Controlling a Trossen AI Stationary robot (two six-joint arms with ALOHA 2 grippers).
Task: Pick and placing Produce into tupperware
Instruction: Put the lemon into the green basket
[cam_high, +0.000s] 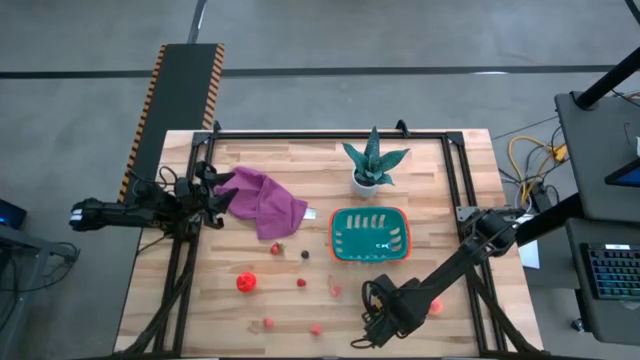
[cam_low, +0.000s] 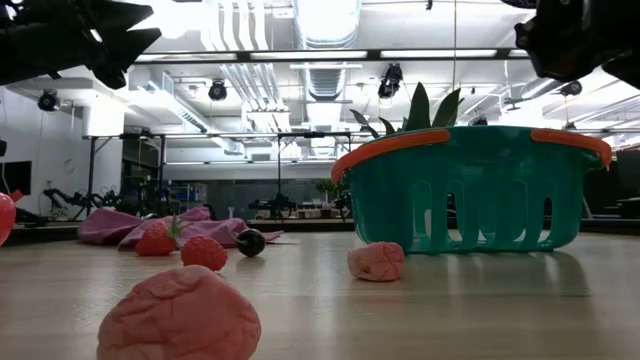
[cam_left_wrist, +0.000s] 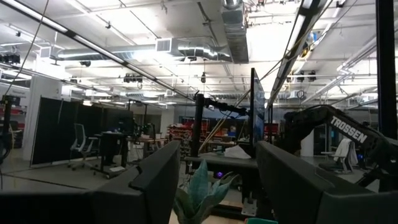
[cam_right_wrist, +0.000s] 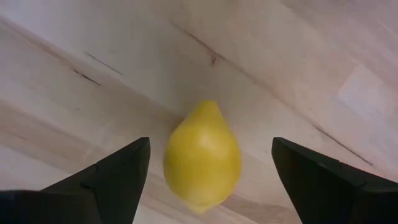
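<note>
The green tub (cam_high: 371, 235) sits on the bench right of the middle, just in front of the potted plant (cam_high: 374, 165) that stands by the back edge. From above, nothing clearly shows on its floor apart from a few pale glints, so by my reckoning the job is barely begun and most, perhaps all, of the produce is left to move.

Loose pieces lie over the front half of the bench: a red fruit (cam_high: 246, 282) left of middle, a strawberry (cam_high: 276, 248) and a dark berry (cam_high: 305, 254) just in front of the purple cloth (cam_high: 262, 200), a small red piece (cam_high: 301, 283), a pink piece (cam_high: 335, 290) in front of the tub, two pink ones (cam_high: 268, 323) (cam_high: 316, 328) near the front edge, and a red piece (cam_high: 435, 305) towards the front right corner.

The right gripper (cam_high: 375, 325) hangs low near the front edge, right of the middle. Its wrist view shows the fingers (cam_right_wrist: 118, 171) spread wide with a lemon (cam_right_wrist: 203, 155) lying on the wood between them, not yet touched. Closing on it looks like the step in hand.

The left gripper (cam_high: 215, 195) waits raised at the left edge, beside the cloth, its fingers (cam_left_wrist: 155, 180) apart and holding nothing
</note>
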